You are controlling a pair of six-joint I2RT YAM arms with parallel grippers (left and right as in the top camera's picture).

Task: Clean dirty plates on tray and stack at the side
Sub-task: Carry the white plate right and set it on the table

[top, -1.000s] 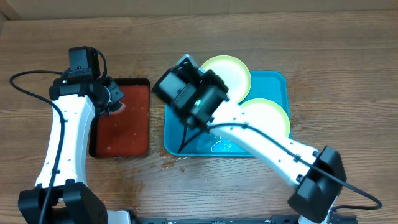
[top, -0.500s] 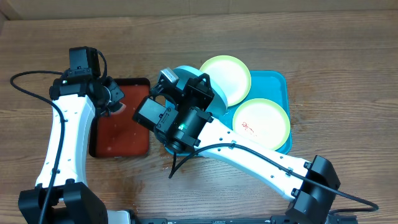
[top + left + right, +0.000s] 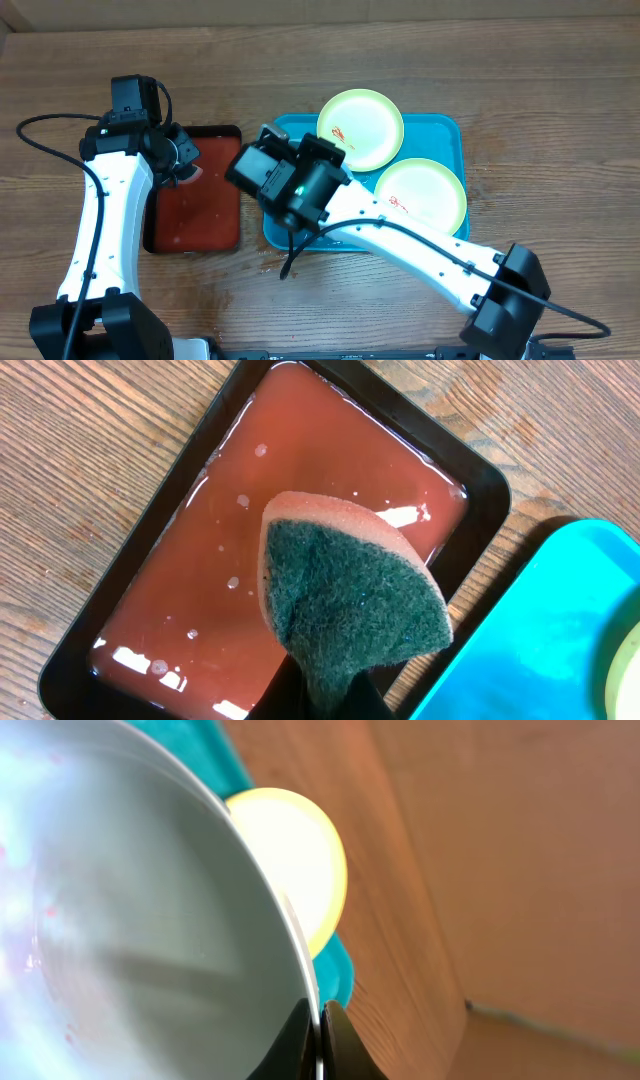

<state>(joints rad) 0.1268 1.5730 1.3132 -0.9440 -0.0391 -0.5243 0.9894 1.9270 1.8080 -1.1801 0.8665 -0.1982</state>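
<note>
My right gripper (image 3: 318, 1025) is shut on the rim of the light blue plate (image 3: 140, 920), which is tilted and has faint red specks. In the overhead view this gripper (image 3: 258, 165) is over the left edge of the blue tray (image 3: 445, 128), and the plate is hidden beneath the wrist. Two yellow-green plates with red smears lie on the tray, one at the back (image 3: 361, 128) and one at the right (image 3: 420, 193). My left gripper (image 3: 325, 700) is shut on a green and orange sponge (image 3: 350, 600) above the dark red tray (image 3: 250, 540).
The black-rimmed dark red tray (image 3: 200, 200) holds reddish liquid and lies left of the blue tray (image 3: 540, 640). One yellow-green plate (image 3: 300, 870) and a corner of the blue tray (image 3: 340, 970) show past the held plate. Bare wooden table (image 3: 540, 80) surrounds both trays.
My right wrist has swung left and turned with the light blue plate, which showed behind it before and is now hidden. The left arm has not moved.
</note>
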